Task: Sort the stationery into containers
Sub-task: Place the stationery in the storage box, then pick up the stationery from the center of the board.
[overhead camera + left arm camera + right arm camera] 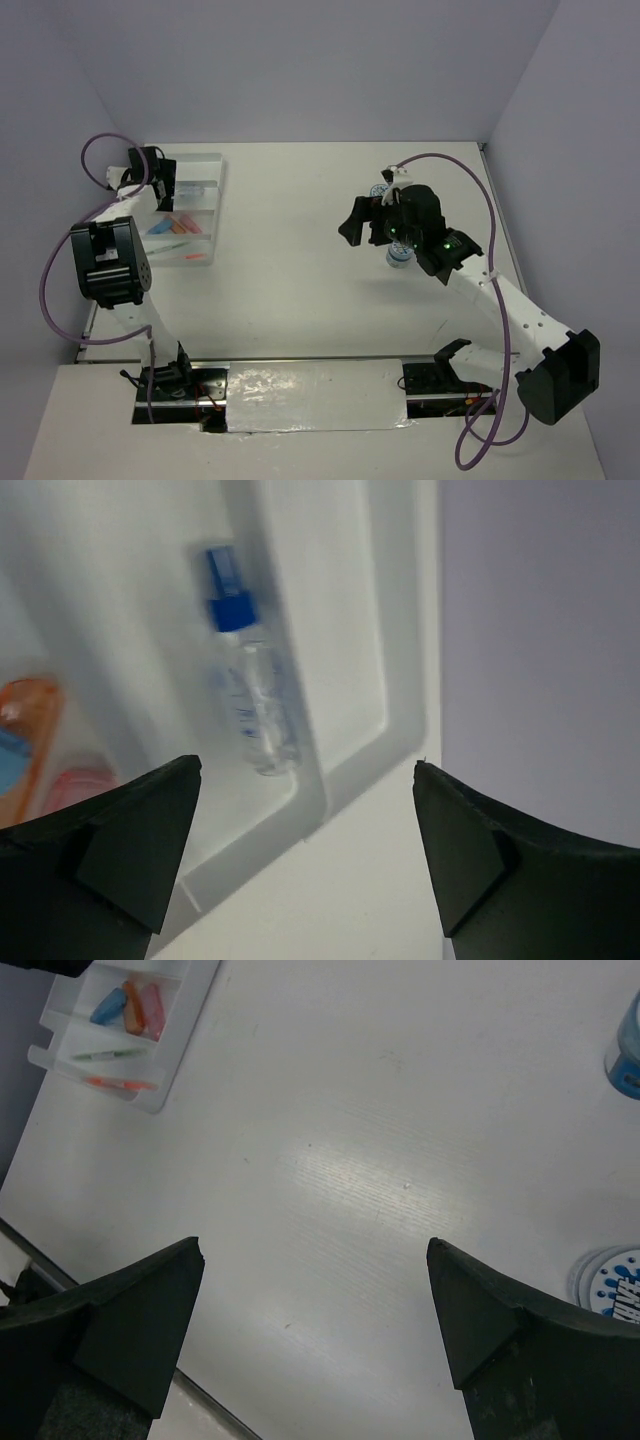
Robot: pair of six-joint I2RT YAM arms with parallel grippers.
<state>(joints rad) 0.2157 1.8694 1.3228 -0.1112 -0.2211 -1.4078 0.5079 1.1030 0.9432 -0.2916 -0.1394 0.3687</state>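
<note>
White tray (pixel 208 175) sits far left, and your left gripper (pixel 306 770) hides part of it. Its fingers are wide apart and hold nothing. A blurry bottle (pixel 250 695) lies in one slot below. Your right gripper (pixel 315 1248) is wide apart too, empty. Two round tubs (pixel 612 1280) beside it are cut off at the edge.
</note>
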